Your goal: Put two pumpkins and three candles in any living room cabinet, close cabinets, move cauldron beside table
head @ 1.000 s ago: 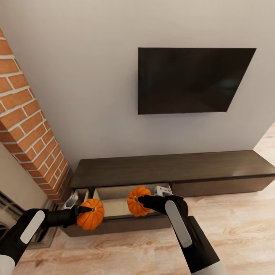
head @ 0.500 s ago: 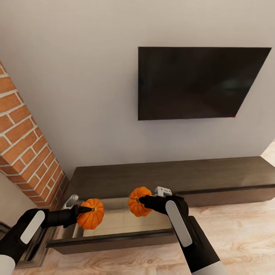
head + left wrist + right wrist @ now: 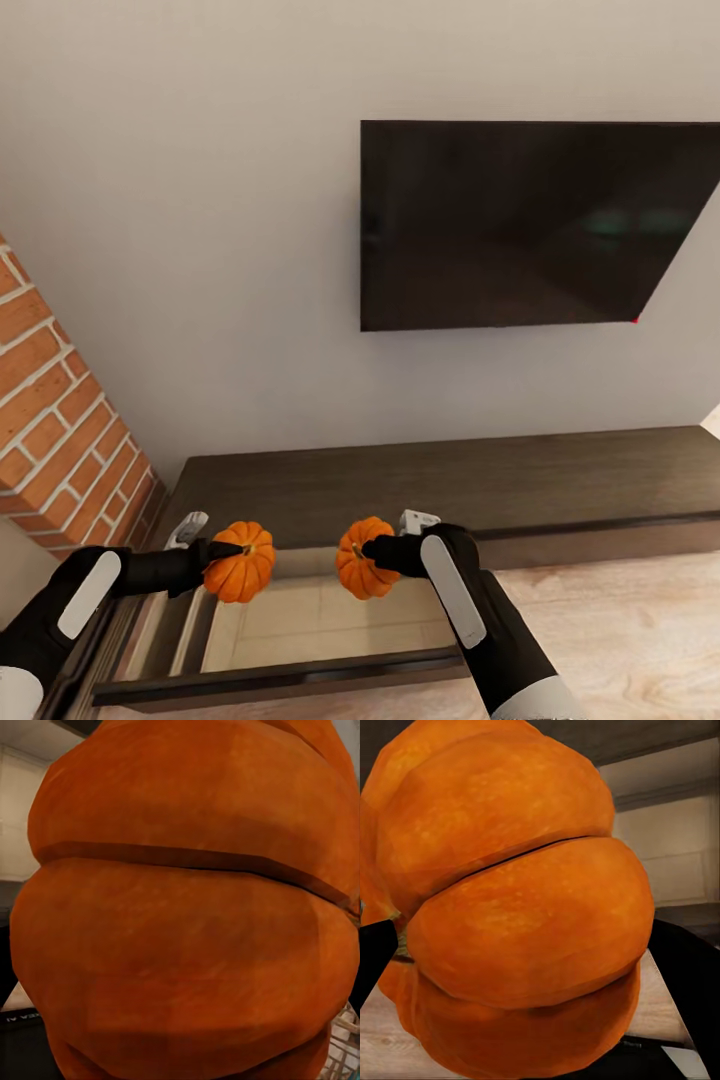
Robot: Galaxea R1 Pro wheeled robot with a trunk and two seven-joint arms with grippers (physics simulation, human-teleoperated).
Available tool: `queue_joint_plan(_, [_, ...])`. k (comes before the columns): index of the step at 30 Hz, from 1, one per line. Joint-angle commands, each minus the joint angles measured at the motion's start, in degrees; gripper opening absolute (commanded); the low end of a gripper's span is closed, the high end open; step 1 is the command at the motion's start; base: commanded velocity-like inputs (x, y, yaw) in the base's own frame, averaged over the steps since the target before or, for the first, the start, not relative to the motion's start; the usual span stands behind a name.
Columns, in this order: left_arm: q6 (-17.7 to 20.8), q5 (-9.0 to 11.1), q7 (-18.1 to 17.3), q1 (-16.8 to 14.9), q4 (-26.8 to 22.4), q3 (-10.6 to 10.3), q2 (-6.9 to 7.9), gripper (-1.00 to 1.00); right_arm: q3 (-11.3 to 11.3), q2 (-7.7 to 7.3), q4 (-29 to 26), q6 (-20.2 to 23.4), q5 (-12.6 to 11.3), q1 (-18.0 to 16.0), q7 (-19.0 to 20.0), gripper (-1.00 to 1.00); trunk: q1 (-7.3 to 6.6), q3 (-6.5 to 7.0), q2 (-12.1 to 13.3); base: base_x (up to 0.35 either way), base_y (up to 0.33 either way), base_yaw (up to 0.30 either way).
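- Two pumpkins, one in each gripper. Your left gripper (image 3: pixel 222 556) is clamped on the left pumpkin (image 3: pixel 240 575), your right gripper (image 3: pixel 372 556) on the right pumpkin (image 3: pixel 362 557).
- Up close, your left wrist cam is basically wall-to-wall orange ribs of that left pumpkin (image 3: pixel 187 915), so you can't make out the fingers there.
- On your right wrist cam the right pumpkin (image 3: pixel 521 915) sits between two dark fingers (image 3: pixel 690 982), one on each side of it.
- Both pumpkins hang side by side, apart from each other, above the open drawer (image 3: pixel 320 625) of the cabinet (image 3: pixel 450 485). They're held up in the air, not resting on the pale drawer floor.
- That drawer is pulled out toward you, with its dark front edge low in the head view.
- Further out: a TV (image 3: pixel 530 225) on the grey wall above the cabinet, a brick column (image 3: pixel 60 430) on your left, and wood floor (image 3: pixel 640 620) on your right.
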Motion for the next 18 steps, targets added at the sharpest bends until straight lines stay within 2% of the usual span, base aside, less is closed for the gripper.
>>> queue_joint_plan(1, [0.0,0.0,0.2,0.0,0.0,-0.1,-0.07,-1.00,0.0,0.11,0.9,-0.1,-0.2,-0.1,-0.9,-1.00,0.00,0.00,0.0,0.054,-0.011,0.000])
queue_joint_plan(4, [0.1,-0.1,0.6,0.0,0.0,-0.3,-0.46,-1.00,0.0,0.24,1.6,-0.1,-0.3,-0.2,-3.5,-1.00,0.00,0.00,0.0,0.024,-0.005,0.000])
queue_joint_plan(7, [0.1,-0.5,3.3,0.0,0.0,-0.3,-0.93,-1.00,0.0,0.25,2.2,-0.2,-0.3,-0.2,-5.7,-1.00,0.00,0.00,0.0,0.006,-0.001,0.000])
queue_joint_plan(9, [0.0,-0.6,8.7,0.0,0.0,-0.3,-2.25,-1.00,0.0,0.25,3.8,-0.3,-0.3,-0.3,-6.6,-1.00,0.00,0.00,0.0,0.001,0.000,0.000])
queue_joint_plan(14, [-0.2,-0.7,17.4,0.0,0.0,-0.2,-5.84,-1.00,0.0,0.25,7.7,-0.7,-0.2,-1.7,-6.9,-1.00,0.00,0.00,0.0,0.000,0.000,0.000])
queue_joint_plan(18, [-4.2,-0.5,23.1,0.0,0.1,-0.3,-8.04,-1.00,0.0,0.25,11.5,-1.0,0.1,-2.8,-7.0,-1.00,0.00,0.00,0.0,0.000,0.000,0.000])
